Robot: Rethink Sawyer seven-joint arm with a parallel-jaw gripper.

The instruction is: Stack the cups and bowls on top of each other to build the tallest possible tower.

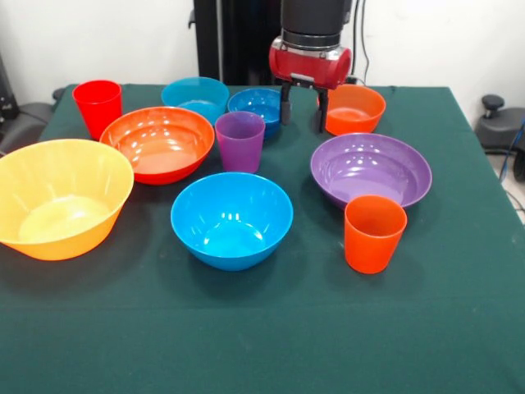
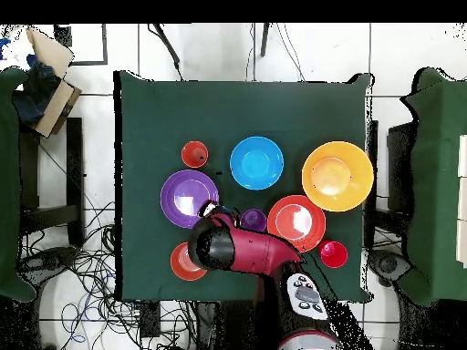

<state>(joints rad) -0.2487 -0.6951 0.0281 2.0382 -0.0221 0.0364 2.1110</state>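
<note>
On the green table [image 1: 459, 328] all cups and bowls stand apart, upright, empty and unstacked. At the far side, the hand [image 1: 303, 111] hangs spread, holding nothing, between the small blue bowl [image 1: 256, 104] and small orange bowl [image 1: 357, 107].

Bright, even overhead light (soft shadows under each piece) leaves white glare inside the glossy bowls [image 1: 231, 220].

In the overhead view the red and black arm [image 2: 251, 251] hides the small blue and teal plastic bowls entirely and covers the small glossy orange bowl [image 2: 182, 264] at its 3 o'clock side.
</note>
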